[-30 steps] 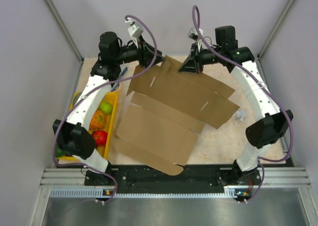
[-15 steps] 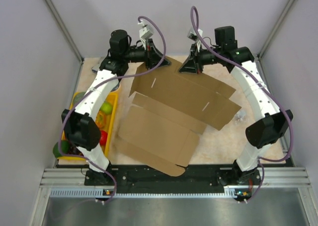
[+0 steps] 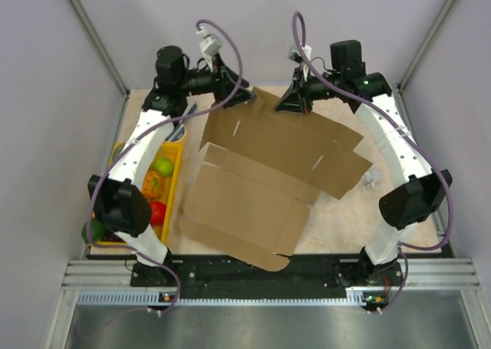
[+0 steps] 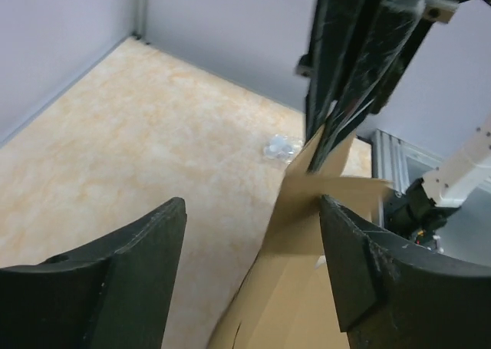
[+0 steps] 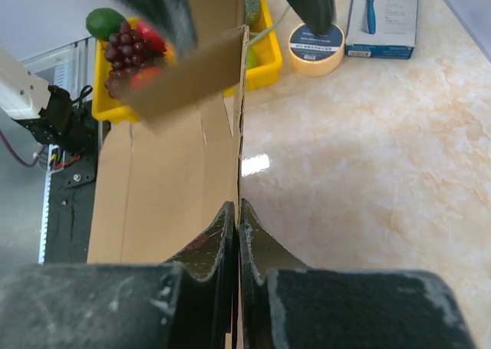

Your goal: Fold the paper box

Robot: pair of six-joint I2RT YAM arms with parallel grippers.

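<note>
The paper box (image 3: 268, 165) is a large flat brown cardboard sheet with flaps and slits, lying across the table with its far edge raised. My right gripper (image 3: 291, 103) is shut on that far edge. In the right wrist view the jaws (image 5: 236, 207) pinch the thin edge of the sheet (image 5: 169, 157). My left gripper (image 3: 238, 97) is open at the far left corner. In the left wrist view its fingers (image 4: 253, 211) straddle a raised flap (image 4: 307, 249), which sits close to the right finger.
A yellow tray (image 3: 178, 165) of fruit stands at the left edge, also in the right wrist view (image 5: 272, 54). A tape roll (image 5: 316, 46) and a razor packet (image 5: 383, 15) lie near it. A crumpled clear wrapper (image 3: 370, 179) lies right of the sheet.
My left arm swung right and then back left, and its gripper came down slightly toward the sheet's far left corner. The right arm and the cardboard have hardly moved.
</note>
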